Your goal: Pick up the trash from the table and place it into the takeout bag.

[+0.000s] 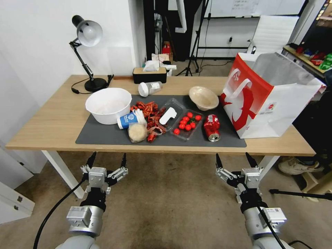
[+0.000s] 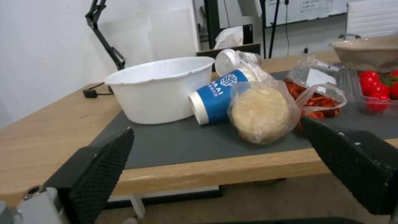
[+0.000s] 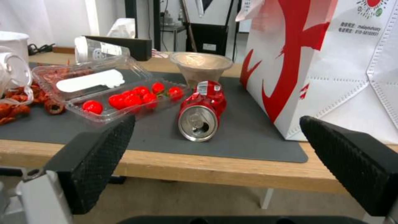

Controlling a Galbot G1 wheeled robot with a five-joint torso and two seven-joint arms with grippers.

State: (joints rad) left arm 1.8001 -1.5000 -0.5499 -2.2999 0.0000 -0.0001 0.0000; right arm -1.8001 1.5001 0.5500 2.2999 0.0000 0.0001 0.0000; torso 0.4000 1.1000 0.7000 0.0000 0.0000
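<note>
The trash lies on the dark mat (image 1: 103,138) of the table (image 1: 52,121). A crushed red can (image 1: 211,127) (image 3: 201,112) rests on its side just left of the takeout bag (image 1: 273,97) (image 3: 331,62), which stands open at the table's right end. Behind the can sits a beige bowl (image 1: 203,97) (image 3: 201,66). A blue-and-white paper cup (image 1: 127,120) (image 2: 215,96) lies tipped beside a clear bag with a beige lump (image 1: 137,132) (image 2: 261,113). A white-lidded jar (image 1: 149,88) lies at the back. My left gripper (image 1: 108,159) and right gripper (image 1: 236,159) hang open in front of the front edge, holding nothing.
A large white bowl (image 1: 108,104) (image 2: 161,88) stands at the mat's left. Red scraps (image 1: 149,116) and a clear clamshell of red tomatoes (image 1: 186,122) (image 3: 128,98) fill the middle. A desk lamp (image 1: 88,52) and tissue box (image 1: 149,74) stand at the back.
</note>
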